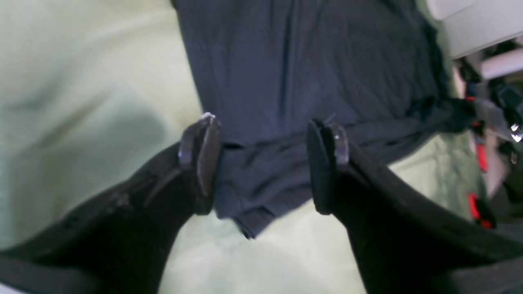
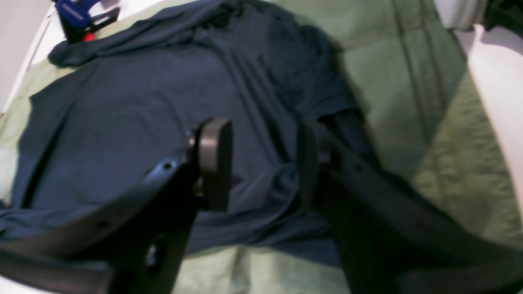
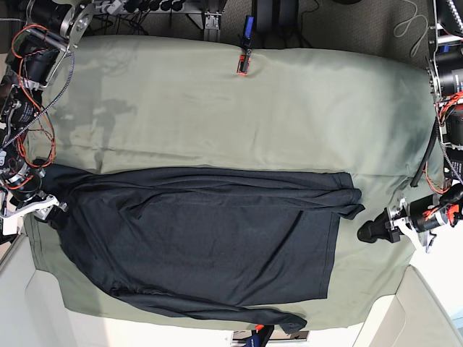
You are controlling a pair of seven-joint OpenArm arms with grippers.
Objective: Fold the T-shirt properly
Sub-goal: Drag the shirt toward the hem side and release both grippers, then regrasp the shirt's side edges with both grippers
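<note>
One T-shirt point(image 3: 210, 242), dark navy, plain, lies spread flat on one pale green cloth sheet point(image 3: 239, 116) that covers the table. Its body runs across the base view, with one long sleeve folded along the far edge, cuff ending near point(image 3: 353, 206), and a second sleeve along the near edge. Two arms, one at each end of the garment. Left gripper point(image 1: 263, 163): two dark pads stand well apart, a bunched hem corner of the T-shirt point(image 1: 286, 81) lies between them, and the cloth looks slack and unpinched, so the jaws are open and holding nothing. In the base view this gripper point(image 3: 370, 232) sits just off the shirt's edge, over the sheet. Right gripper point(image 2: 263, 163): its two pads also stand apart, roughly half spread, above wrinkled fabric of the T-shirt point(image 2: 135, 122); the wrist view is blurred, so whether the pads touch the cloth is hard to tell, but nothing is clamped. In the base view the right gripper point(image 3: 45, 208) is at the shirt's opposite end. One blue-and-red clamp point(image 3: 244, 56) grips the sheet at the far table edge; a second clamp point(image 3: 259, 334) shows at the near edge.
</note>
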